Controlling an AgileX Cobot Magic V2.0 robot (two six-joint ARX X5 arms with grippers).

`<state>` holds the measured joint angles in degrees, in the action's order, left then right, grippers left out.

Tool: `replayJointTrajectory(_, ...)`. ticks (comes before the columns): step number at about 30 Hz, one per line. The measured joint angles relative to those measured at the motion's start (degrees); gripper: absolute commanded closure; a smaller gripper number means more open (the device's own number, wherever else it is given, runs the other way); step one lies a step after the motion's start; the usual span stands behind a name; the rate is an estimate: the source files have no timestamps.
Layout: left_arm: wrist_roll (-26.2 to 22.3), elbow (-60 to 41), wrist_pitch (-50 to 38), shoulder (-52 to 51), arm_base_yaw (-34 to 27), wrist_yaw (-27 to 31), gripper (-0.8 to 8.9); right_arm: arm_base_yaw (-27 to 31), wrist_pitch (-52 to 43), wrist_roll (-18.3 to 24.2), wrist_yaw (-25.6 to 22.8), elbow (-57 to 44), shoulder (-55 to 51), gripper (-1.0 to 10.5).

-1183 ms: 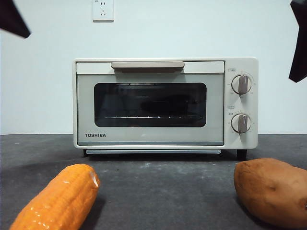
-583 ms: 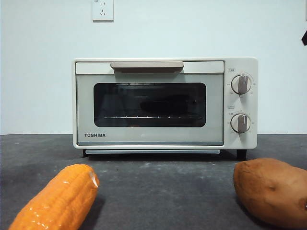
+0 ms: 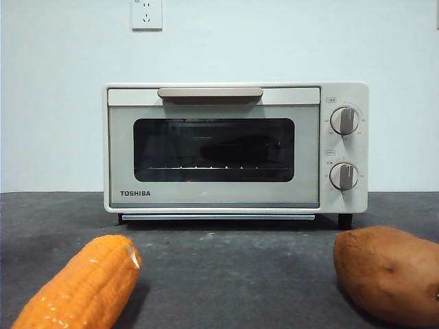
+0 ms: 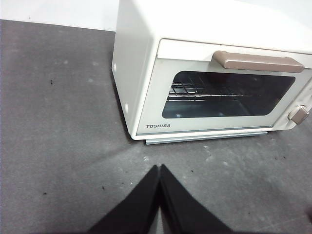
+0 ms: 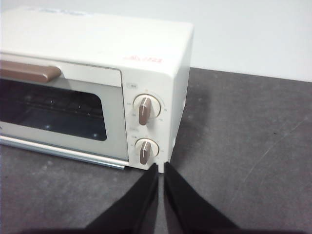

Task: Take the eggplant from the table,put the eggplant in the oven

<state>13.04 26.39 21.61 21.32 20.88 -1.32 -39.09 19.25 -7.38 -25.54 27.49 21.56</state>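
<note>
The oven [image 3: 236, 147] stands on the table [image 3: 226, 274] toward its back edge, in front of the white wall. Its door is closed, with the beige bar handle [image 3: 210, 93] at the top and the two grey knobs [image 3: 343, 148] on the right side of the front. Through the dark glass window [image 3: 214, 149] the wire rack [image 3: 212, 166] is visible, and above it there is a dark long shape that may be the eggplant [image 3: 236, 147], but the glass is too dark to be sure.

Near the front edge of the table, the orange corn cob [image 3: 79, 288] lies at the left and the brown sweet potato [image 3: 387, 273] lies at the right, well apart from each other. Both are in front of the oven and do not touch it.

The left gripper [image 4: 159, 168] hangs above the bare table in front of the oven's left part, and its jaws are together with nothing between them. The right gripper [image 5: 161, 166] hangs before the oven's right front corner, well back from the oven; its jaws are also together and hold nothing. A white wall socket [image 3: 147, 14] is on the wall above the oven.
</note>
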Motion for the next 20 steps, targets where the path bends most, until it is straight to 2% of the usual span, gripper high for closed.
replayJointTrajectory(4,-0.3,0.0,0.3,-0.3,0.0,0.1,8.08,0.0,0.0,0.0,0.0,0.0,-0.2,9.4)
replayJointTrajectory(8,-4.0,0.0,0.3,-4.2,-2.1,0.5,8.08,0.0,0.0,0.0,0.0,0.0,-0.2,9.4)
replayJointTrajectory(13,-8.9,-2.4,-3.9,-10.5,-8.0,1.5,8.08,0.0,0.0,0.0,0.0,0.0,-0.2,9.4)
replayJointTrajectory(20,-10.7,-13.8,-11.5,-18.8,-17.7,1.6,8.08,0.0,0.0,0.0,0.0,0.0,-0.2,9.4)
